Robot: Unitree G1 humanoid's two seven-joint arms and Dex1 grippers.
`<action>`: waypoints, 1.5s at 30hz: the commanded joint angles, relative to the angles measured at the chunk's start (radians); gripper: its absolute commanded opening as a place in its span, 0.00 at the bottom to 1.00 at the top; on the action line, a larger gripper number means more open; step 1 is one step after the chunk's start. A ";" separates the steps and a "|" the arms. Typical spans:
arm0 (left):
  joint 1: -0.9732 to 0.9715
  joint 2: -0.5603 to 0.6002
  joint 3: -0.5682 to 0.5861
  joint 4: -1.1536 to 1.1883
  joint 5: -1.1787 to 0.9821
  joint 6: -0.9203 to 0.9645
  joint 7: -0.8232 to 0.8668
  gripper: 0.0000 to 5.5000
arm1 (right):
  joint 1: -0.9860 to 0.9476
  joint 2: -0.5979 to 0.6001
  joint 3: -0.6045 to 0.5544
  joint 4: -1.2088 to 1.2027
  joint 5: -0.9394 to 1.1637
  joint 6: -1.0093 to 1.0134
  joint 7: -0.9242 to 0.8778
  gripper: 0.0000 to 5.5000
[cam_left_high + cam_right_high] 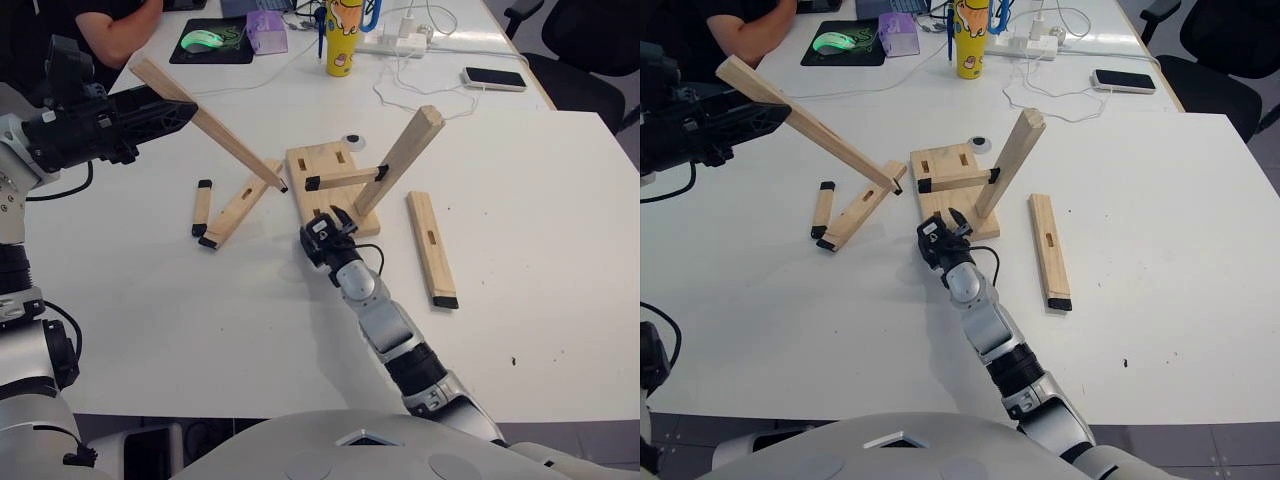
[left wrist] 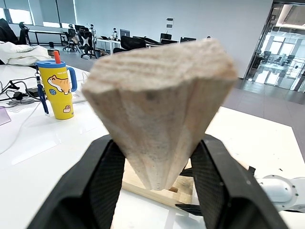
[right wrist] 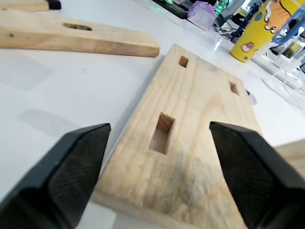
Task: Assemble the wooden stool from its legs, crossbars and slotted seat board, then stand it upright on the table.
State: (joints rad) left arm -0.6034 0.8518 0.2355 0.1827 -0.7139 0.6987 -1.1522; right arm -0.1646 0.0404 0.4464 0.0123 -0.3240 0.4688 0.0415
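The left gripper [image 1: 165,108] is clamped on a wooden leg [image 1: 230,145], raised at 10 o'clock of the slotted seat board [image 1: 312,160]. The right gripper [image 1: 332,222] gapes wide and empty at the board's 6 o'clock edge. A tilted leg [image 1: 400,160] with a crossbar [image 1: 345,181] stands on the board. A loose leg [image 1: 432,248] lies at 3 o'clock.

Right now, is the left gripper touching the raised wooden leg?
Touching. In the left wrist view the left gripper clamps the leg, both fingers pressed against its sides.
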 commanded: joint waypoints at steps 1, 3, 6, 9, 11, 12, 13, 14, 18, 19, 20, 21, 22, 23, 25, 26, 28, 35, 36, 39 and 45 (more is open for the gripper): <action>0.057 -0.010 0.051 -0.074 -0.019 0.007 0.040 0.37 | 0.058 -0.012 -0.004 -0.119 0.053 0.108 0.093 0.70; 0.077 -0.033 0.050 -0.109 -0.013 -0.004 0.067 0.37 | 0.070 -0.028 -0.010 -0.163 0.079 0.129 0.134 0.70; 0.121 -0.095 0.040 -0.198 -0.020 -0.016 0.127 0.37 | 0.104 -0.034 -0.066 -0.311 0.212 0.125 0.237 0.70; 0.160 -0.127 0.035 -0.240 -0.015 -0.026 0.156 0.37 | 0.137 -0.027 -0.200 -0.460 0.383 0.162 0.306 0.67; 0.177 -0.140 0.020 -0.250 0.001 -0.042 0.158 0.37 | 0.136 -0.032 -0.306 -0.490 0.454 0.164 0.302 0.63; 0.179 -0.143 0.003 -0.251 0.016 -0.052 0.156 0.37 | 0.132 -0.035 -0.342 -0.485 0.472 0.154 0.295 0.61; 0.173 -0.148 -0.021 -0.249 0.037 -0.070 0.157 0.37 | 0.125 -0.050 -0.365 -0.461 0.479 0.151 0.292 0.58; 0.168 -0.151 -0.037 -0.247 0.052 -0.082 0.157 0.37 | 0.119 -0.060 -0.377 -0.443 0.483 0.152 0.290 0.55; 0.125 -0.175 -0.106 -0.229 0.089 -0.110 0.148 0.37 | 0.109 -0.095 -0.365 -0.317 0.457 0.127 0.287 0.44; 0.115 -0.179 -0.117 -0.220 0.094 -0.115 0.142 0.37 | 0.107 -0.094 -0.356 -0.291 0.460 0.123 0.289 0.41; 0.101 -0.184 -0.131 -0.207 0.103 -0.122 0.136 0.37 | 0.106 -0.087 -0.351 -0.267 0.466 0.106 0.290 0.38; 0.088 -0.188 -0.143 -0.193 0.113 -0.129 0.128 0.37 | 0.106 -0.078 -0.348 -0.249 0.472 0.097 0.286 0.35; 0.075 -0.191 -0.155 -0.179 0.119 -0.132 0.119 0.37 | 0.109 -0.070 -0.343 -0.234 0.477 0.089 0.283 0.32; 0.065 -0.192 -0.163 -0.167 0.124 -0.137 0.112 0.37 | 0.110 -0.064 -0.336 -0.224 0.477 0.077 0.278 0.29; 0.049 -0.195 -0.172 -0.152 0.131 -0.140 0.105 0.37 | 0.106 -0.047 -0.328 -0.205 0.482 0.064 0.271 0.23; 0.043 -0.195 -0.175 -0.146 0.136 -0.143 0.100 0.37 | 0.100 -0.040 -0.326 -0.195 0.481 0.058 0.266 0.21; 0.032 -0.200 -0.187 -0.133 0.144 -0.148 0.089 0.37 | 0.083 -0.029 -0.324 -0.169 0.477 0.047 0.255 0.15; 0.003 -0.223 -0.230 -0.057 0.187 -0.176 0.059 0.37 | 0.029 -0.023 -0.339 -0.073 0.474 0.034 0.229 0.00; -0.002 -0.227 -0.240 -0.037 0.200 -0.185 0.052 0.37 | 0.023 -0.029 -0.338 -0.059 0.470 0.039 0.227 0.00; -0.011 -0.237 -0.270 0.007 0.230 -0.208 0.029 0.37 | 0.016 -0.042 -0.321 -0.025 0.459 0.059 0.231 0.00; -0.038 -0.236 -0.317 0.056 0.268 -0.229 -0.027 0.37 | 0.016 -0.047 -0.298 -0.002 0.443 0.093 0.217 0.00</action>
State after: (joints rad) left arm -0.6330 0.6135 -0.0472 0.2209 -0.4797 0.4611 -1.1502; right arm -0.1506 -0.0017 0.1374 -0.0199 0.1335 0.5274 0.2736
